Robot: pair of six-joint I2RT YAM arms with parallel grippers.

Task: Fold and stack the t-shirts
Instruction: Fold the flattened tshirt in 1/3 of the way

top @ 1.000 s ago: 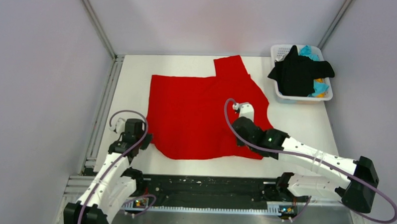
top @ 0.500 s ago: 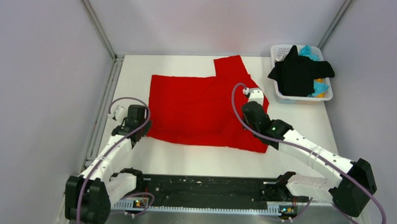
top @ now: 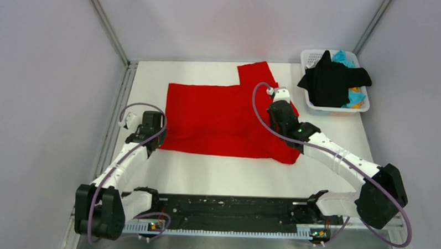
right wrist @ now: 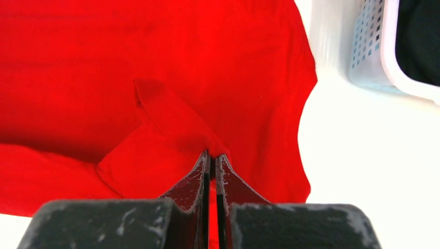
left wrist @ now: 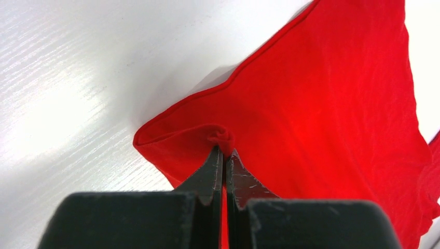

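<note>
The red t-shirt [top: 224, 116] lies spread on the white table, its near part doubled over toward the back, with one sleeve [top: 256, 73] sticking out at the far side. My left gripper [top: 156, 134] is shut on a bunched bit of the shirt's near-left corner [left wrist: 220, 137]; its fingertips [left wrist: 224, 150] pinch the cloth. My right gripper [top: 281, 107] is shut on a lifted fold of the red t-shirt [right wrist: 176, 119] at its right side [right wrist: 212, 154]. A black t-shirt [top: 333, 78] hangs over the basket, with cyan cloth [top: 342, 57] and a bit of orange cloth [top: 354, 89] under it.
The white plastic basket [top: 309, 53] stands at the back right corner, close to my right gripper; its latticed wall [right wrist: 371, 46] shows in the right wrist view. Grey walls and metal rails close in the table on the left, back and right.
Both grippers have moved away from the bases, carrying the red shirt's near hem up and over the shirt. The shirt's near edge now lies farther back as a straight fold.
</note>
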